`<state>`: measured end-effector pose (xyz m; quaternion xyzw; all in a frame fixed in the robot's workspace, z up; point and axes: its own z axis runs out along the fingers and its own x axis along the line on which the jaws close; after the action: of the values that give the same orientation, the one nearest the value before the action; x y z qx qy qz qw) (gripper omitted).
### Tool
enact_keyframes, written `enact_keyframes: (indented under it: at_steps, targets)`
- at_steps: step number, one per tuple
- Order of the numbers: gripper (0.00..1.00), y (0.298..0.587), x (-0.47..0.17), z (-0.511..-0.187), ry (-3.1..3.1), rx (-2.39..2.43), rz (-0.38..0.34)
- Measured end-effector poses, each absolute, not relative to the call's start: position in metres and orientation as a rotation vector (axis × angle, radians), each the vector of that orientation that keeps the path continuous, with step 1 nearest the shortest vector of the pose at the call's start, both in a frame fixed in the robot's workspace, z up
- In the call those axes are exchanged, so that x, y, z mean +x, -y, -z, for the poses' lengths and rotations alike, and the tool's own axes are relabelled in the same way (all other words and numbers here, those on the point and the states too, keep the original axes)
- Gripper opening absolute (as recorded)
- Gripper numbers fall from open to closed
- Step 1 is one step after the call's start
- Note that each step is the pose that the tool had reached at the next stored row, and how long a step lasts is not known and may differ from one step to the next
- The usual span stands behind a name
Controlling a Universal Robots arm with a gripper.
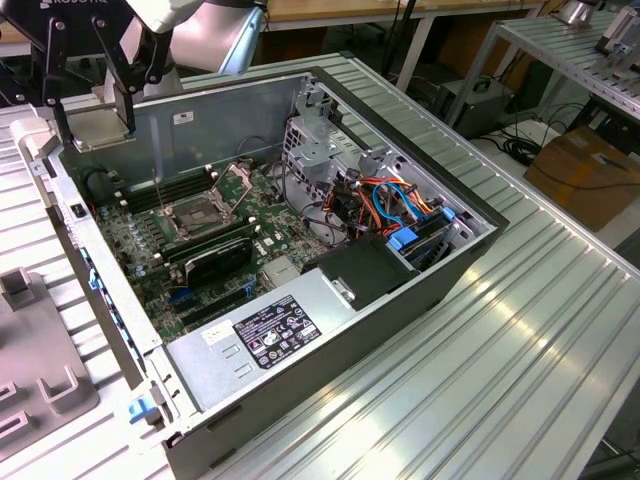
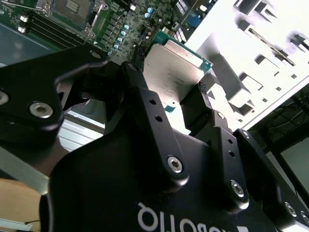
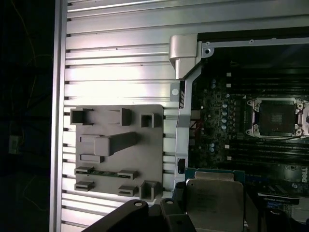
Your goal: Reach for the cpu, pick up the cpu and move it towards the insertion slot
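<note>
gripper (image 1: pixel 97 112) clamping cpu (image 2: pixel 175 69), above case edge; insertion slot (image 1: pixel 196 213) apart

I have the cpu (image 2: pixel 174 72) clamped between my fingers (image 2: pixel 205 104) — a thin square chip with a pale, silvery-beige metal face and a narrow green edge, held level and clear of the board. In the first wrist view the cpu (image 3: pixel 215 203) hangs over the near edge of the open case, and in the exterior view the cpu (image 1: pixel 100 125) sits high above the case's far corner at that view's left. The insertion slot (image 1: pixel 197 213) — a square socket with a shiny metal frame, its dark centre exposed — lies flat on the green board, well apart from the chip; it also shows in the first wrist view (image 3: pixel 276 117).
</note>
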<state>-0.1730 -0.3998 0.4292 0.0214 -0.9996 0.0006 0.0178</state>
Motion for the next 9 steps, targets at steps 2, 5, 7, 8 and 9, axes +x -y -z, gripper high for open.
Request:
enact_keyframes:
  at_steps: [2,5,7,8,9]
  targets:
    - [0.55,0.399,-0.171,-0.429,3.105,0.067,-0.003]
    - [0.55,0.397,-0.166,-0.429,3.105,0.066,-0.007]
    - [0.55,0.395,-0.161,-0.429,3.104,0.066,-0.010]
    - [0.55,0.395,-0.160,-0.429,3.104,0.066,-0.011]
    - [0.55,0.393,-0.157,-0.429,3.103,0.066,-0.014]
